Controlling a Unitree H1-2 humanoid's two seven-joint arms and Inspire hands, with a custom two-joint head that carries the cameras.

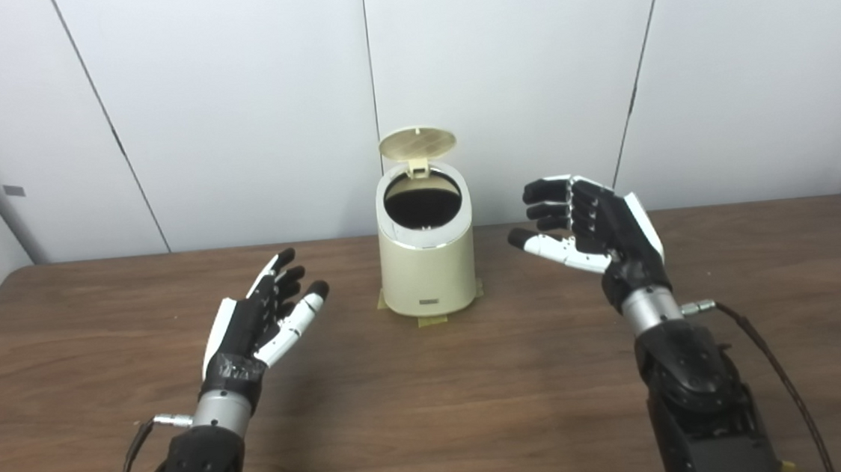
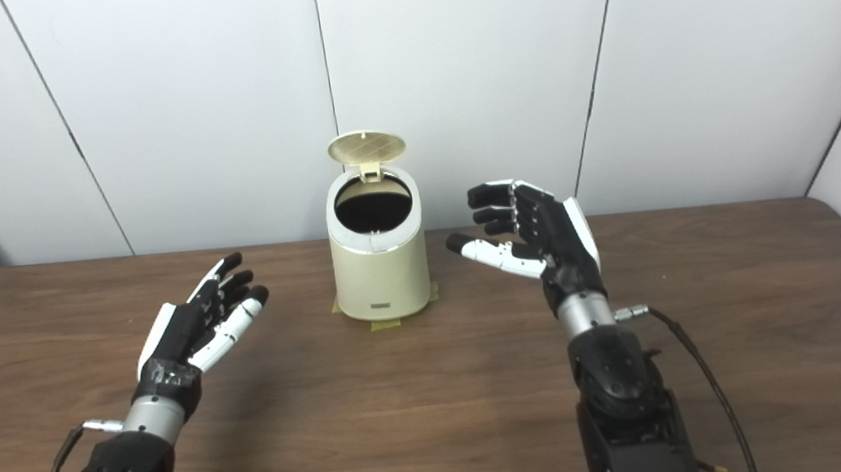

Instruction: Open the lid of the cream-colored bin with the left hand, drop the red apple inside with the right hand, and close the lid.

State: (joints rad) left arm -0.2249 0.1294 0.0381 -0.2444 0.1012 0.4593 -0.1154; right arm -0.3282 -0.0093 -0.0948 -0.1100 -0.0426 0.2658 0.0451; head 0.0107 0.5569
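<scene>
The cream-colored bin [image 1: 428, 269] stands at the middle of the brown table, held down with strips of tape. Its round lid [image 1: 417, 143] is flipped up on the rear hinge, and the dark inside shows through the opening. No red apple shows in either view. My left hand [image 1: 262, 316] hovers open to the left of the bin, fingers spread and pointing toward it, holding nothing. To the right of the bin and raised higher is my right hand [image 1: 588, 224], fingers curled, palm turned toward the bin, with nothing in it.
The wooden table [image 1: 434, 415] reaches the white panel wall behind the bin. Cables run from both wrists back along the forearms. Its rounded far corners lie at the left and right.
</scene>
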